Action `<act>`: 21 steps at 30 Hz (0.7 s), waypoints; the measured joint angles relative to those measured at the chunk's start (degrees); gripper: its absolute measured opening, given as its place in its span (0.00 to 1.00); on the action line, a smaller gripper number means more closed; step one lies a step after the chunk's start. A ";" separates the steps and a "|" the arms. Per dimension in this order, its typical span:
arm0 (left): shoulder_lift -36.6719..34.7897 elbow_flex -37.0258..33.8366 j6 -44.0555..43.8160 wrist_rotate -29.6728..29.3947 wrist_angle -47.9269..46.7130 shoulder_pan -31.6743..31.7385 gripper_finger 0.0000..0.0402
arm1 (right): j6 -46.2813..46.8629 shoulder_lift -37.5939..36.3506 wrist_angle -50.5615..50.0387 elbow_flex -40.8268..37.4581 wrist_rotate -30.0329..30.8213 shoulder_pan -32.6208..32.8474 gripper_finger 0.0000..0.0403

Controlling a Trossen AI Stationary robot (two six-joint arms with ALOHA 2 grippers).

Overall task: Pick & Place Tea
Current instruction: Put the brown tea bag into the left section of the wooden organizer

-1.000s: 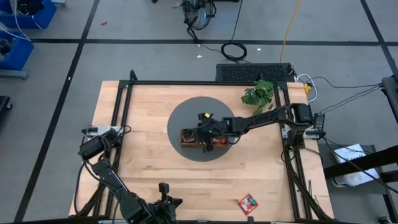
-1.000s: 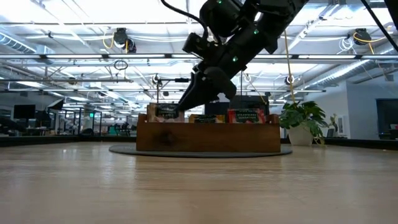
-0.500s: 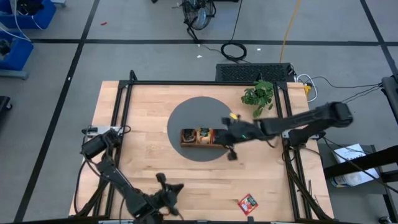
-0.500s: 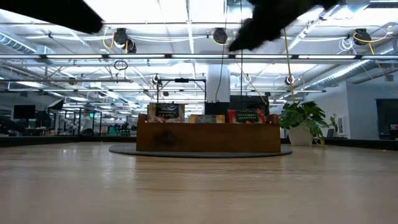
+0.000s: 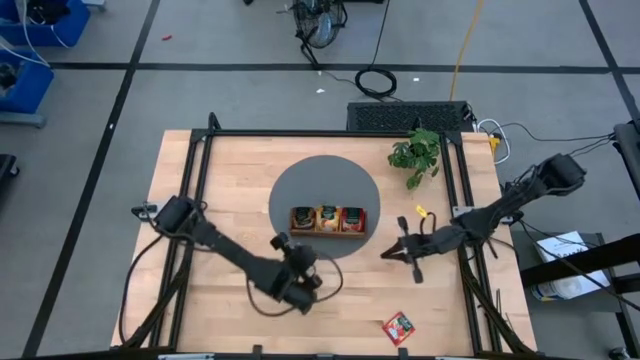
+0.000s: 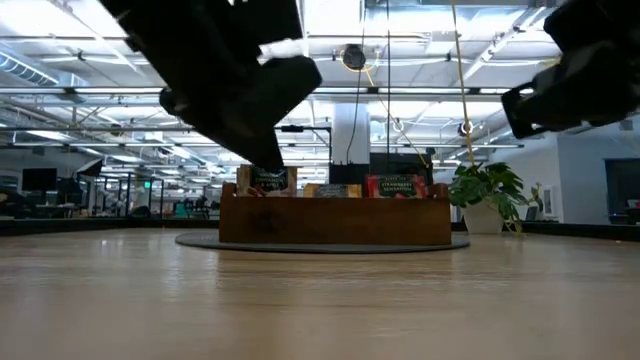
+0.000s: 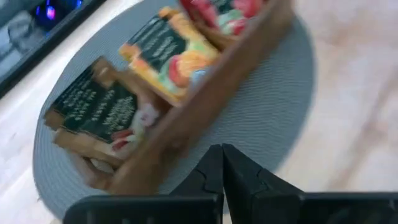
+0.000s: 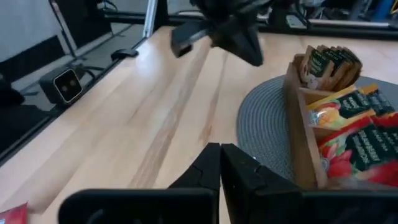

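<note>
Tea packets (image 5: 328,217) stand in the wooden tray (image 5: 328,232) on the grey mat (image 5: 290,190). My left claw (image 5: 281,243), fingers together and empty, hovers just beside the tray; my right claw (image 5: 385,253), also closed, hangs farther off.

A grey floor (image 5: 240,100) crossed by dark lines surrounds the pale wooden table (image 5: 240,170). A black coiled cable (image 5: 376,81) and a yellow cord (image 5: 465,45) lie on it. In the low view, a hall opens behind, with white ceiling beams (image 6: 400,95), round hanging cord reels and a white pillar (image 6: 352,130).
</note>
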 joint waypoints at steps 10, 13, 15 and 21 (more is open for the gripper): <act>-1.32 0.00 -2.67 5.61 -5.80 7.67 0.01 | 2.14 -13.38 -10.46 -3.04 -0.13 -1.25 0.01; -1.30 0.00 -2.43 6.65 -5.89 9.24 0.04 | 2.95 -15.95 -14.37 -3.06 -0.16 -1.12 0.01; -1.30 0.00 -2.08 6.70 -5.82 10.09 0.05 | 3.13 -17.02 -15.13 -3.06 -0.22 -1.10 0.01; -1.30 0.00 2.56 6.92 -5.85 12.27 0.01 | 4.46 -17.65 -15.10 -3.06 -2.77 -0.96 0.01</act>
